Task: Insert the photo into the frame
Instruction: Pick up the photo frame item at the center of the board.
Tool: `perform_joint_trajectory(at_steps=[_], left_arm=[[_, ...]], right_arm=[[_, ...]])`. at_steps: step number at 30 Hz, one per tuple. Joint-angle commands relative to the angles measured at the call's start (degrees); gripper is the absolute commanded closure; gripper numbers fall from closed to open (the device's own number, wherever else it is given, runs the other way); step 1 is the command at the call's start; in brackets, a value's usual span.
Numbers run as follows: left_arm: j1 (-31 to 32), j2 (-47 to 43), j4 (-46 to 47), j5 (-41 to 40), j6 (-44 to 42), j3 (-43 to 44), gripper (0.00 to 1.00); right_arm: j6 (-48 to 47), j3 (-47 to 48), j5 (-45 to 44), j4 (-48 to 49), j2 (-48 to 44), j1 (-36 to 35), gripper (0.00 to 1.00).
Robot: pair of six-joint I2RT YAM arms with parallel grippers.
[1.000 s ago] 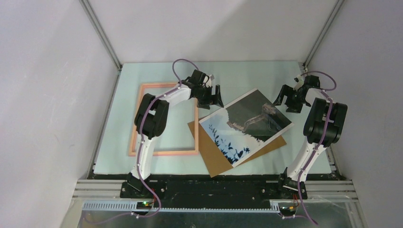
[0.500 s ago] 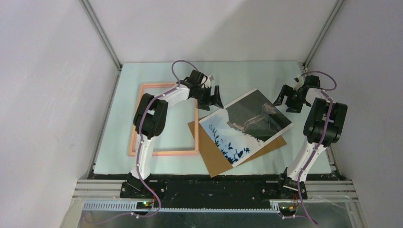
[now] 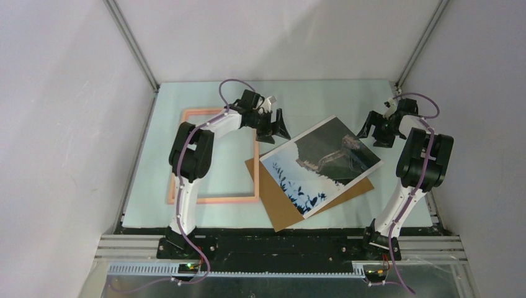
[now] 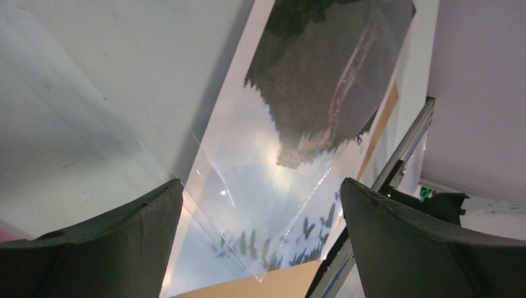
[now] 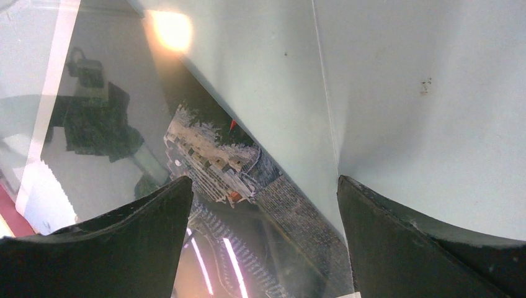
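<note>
**Enclosure seen from above.** The table (image 3: 322, 99) carries a pale blue-green mat (image 3: 161, 155) and forms the floor of a three-sided booth. Behind the table rises a plain white back wall (image 3: 273, 37). Beside the table stand a left wall (image 3: 56, 136) and a right wall (image 3: 487, 143), both of the same bare white. A slim left post (image 3: 130, 43) and right post (image 3: 421, 43), both of grey metal, climb from the table's two rear corners. Along the table's near edge runs a black strip (image 3: 279, 245), and nearer than that a metal rail (image 3: 279, 276). Light is soft and even, and shadows on the table are faint.
</note>
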State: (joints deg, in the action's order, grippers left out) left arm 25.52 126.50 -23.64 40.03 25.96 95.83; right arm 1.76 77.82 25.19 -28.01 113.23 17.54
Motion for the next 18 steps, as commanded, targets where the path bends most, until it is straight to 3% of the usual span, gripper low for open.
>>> perform_joint_trajectory(at_steps=[1, 11, 15, 18], left_arm=[[0.92, -4.75, 7.03, 8.22, 2.44, -0.42, 0.02], [0.55, -5.98, 12.52, 12.46, 4.56, -2.2, 0.02], [0.12, -7.26, 23.27, 14.64, 9.82, -6.25, 0.02], [0.02, -7.26, 25.59, 14.88, 12.0, -7.51, 0.01]], right_arm=[[1.75, -0.03, 6.98, -2.85, 1.82, -1.19, 0.11], [1.76, -1.6, 8.91, -1.13, 1.65, -0.96, 0.12], [1.8, -2.15, 10.24, -0.2, 1.73, -0.66, 0.12], [1.92, -2.52, 11.5, 0.58, 1.73, -0.39, 0.12]])
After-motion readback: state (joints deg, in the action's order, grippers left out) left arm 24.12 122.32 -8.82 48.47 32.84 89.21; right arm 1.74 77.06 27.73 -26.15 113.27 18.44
